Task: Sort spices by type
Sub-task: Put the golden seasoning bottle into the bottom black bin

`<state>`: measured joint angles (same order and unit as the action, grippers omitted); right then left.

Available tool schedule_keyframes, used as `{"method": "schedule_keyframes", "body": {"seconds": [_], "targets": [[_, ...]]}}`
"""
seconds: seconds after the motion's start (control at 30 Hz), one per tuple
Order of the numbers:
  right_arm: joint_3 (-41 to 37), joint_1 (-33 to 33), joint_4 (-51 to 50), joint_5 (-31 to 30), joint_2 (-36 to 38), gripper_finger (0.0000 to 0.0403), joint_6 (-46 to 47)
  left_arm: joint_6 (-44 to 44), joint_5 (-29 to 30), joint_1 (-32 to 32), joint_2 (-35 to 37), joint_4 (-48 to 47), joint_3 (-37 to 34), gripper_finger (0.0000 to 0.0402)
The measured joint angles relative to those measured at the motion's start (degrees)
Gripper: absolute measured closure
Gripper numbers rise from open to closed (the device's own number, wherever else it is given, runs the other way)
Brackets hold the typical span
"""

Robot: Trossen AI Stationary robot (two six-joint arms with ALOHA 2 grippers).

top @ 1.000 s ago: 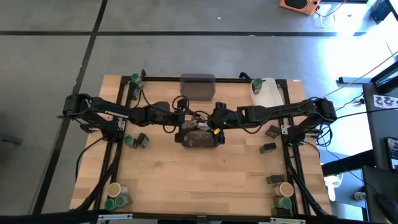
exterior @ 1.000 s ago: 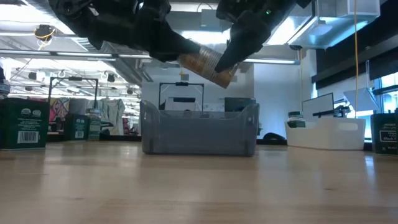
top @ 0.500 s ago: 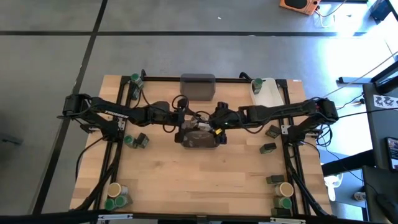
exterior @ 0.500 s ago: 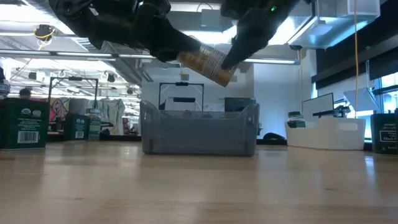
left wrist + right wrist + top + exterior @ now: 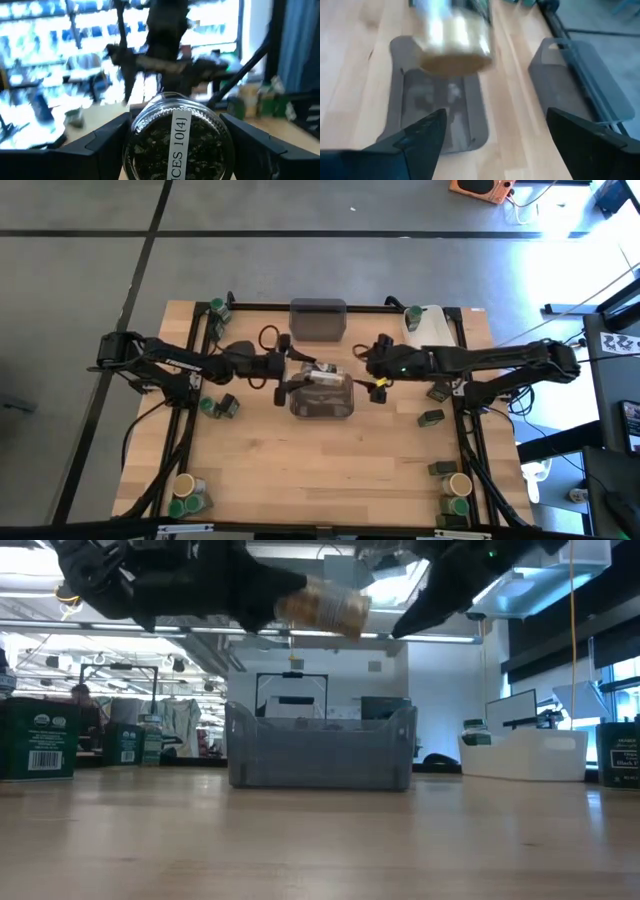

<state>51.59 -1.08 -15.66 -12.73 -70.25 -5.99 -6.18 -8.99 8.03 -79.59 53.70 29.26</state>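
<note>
Above the grey bin (image 5: pixel 322 402) | left hand (image 5: pixel 175 145) grips jar (image 5: pixel 176 142), lid hidden | right hand (image 5: pixel 368 363) open, empty

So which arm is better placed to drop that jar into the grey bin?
Left. The left gripper holds the jar above the grey bin, its jaws on either side of the glass. The right gripper sits off to the bin's side, jaws open and empty.

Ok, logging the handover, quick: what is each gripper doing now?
Left gripper: shut on the spice jar, above the grey bin.
Right gripper: open, empty.
</note>
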Motion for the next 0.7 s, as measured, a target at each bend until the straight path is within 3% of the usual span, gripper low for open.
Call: {"method": "schedule_keyframes", "body": {"seconds": [0.2,0.37,0.5,0.7], "targets": [[-6.18,-3.33,13.64,-2.59,0.49,0.0061,-0.72,-1.67,-2.4,0.01,0.04,5.96,0.0,0.0123],[-6.75,-5.09,21.35,-2.38,-2.0,0.0061,-0.05,-5.54,-2.81,1.14,0.02,7.88,0.0,0.0123],[-6.65,-6.23,27.88,0.61,-3.9,0.0061,0.23,-3.73,-2.98,2.32,0.0,8.49,0.0,0.0123],[-6.66,-6.08,36.12,-1.42,-5.05,0.0061,0.87,-3.66,-4.18,2.25,-0.05,7.51,0.0,0.0123]]}}
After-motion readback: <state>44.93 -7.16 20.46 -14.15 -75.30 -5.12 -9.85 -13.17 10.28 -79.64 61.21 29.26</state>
